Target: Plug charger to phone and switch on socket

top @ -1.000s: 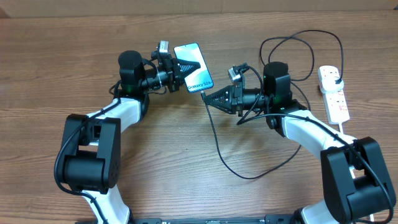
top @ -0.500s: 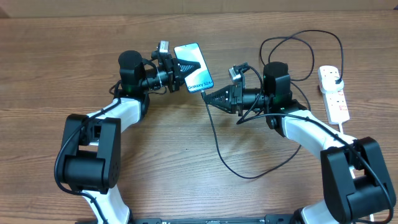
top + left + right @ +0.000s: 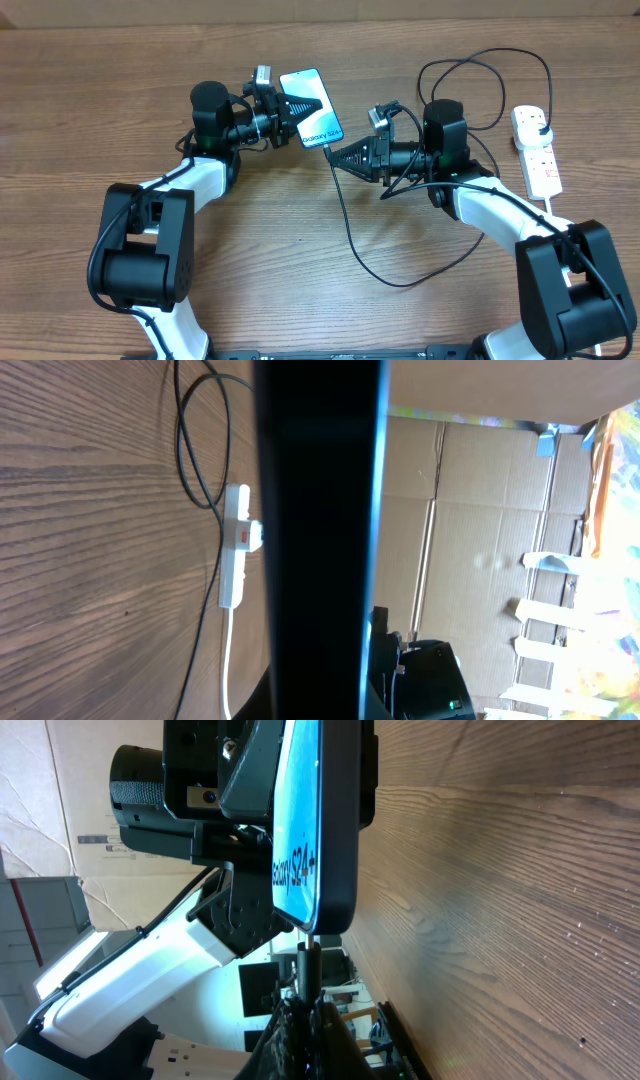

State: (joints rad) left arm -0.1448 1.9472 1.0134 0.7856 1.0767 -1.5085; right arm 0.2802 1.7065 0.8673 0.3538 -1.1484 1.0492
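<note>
The phone (image 3: 320, 128), its screen bright blue, is held off the table at a slant by my left gripper (image 3: 316, 104), which is shut on its front and back faces. In the left wrist view the phone (image 3: 320, 530) is a dark edge-on band down the middle that hides the fingers. My right gripper (image 3: 334, 155) is shut on the connector end of the black charger (image 3: 346, 215). In the right wrist view the connector (image 3: 308, 958) points straight at the phone (image 3: 320, 820) and its tip meets the bottom edge. The white socket (image 3: 536, 150) lies at the far right with a white plug in it.
The charger cable (image 3: 400, 284) loops over the wood in front of the right arm and curls behind it near the back edge (image 3: 480, 60). The socket (image 3: 237, 545) and its white cord (image 3: 226, 660) show in the left wrist view. Cardboard boxes (image 3: 480, 510) stand beyond the table.
</note>
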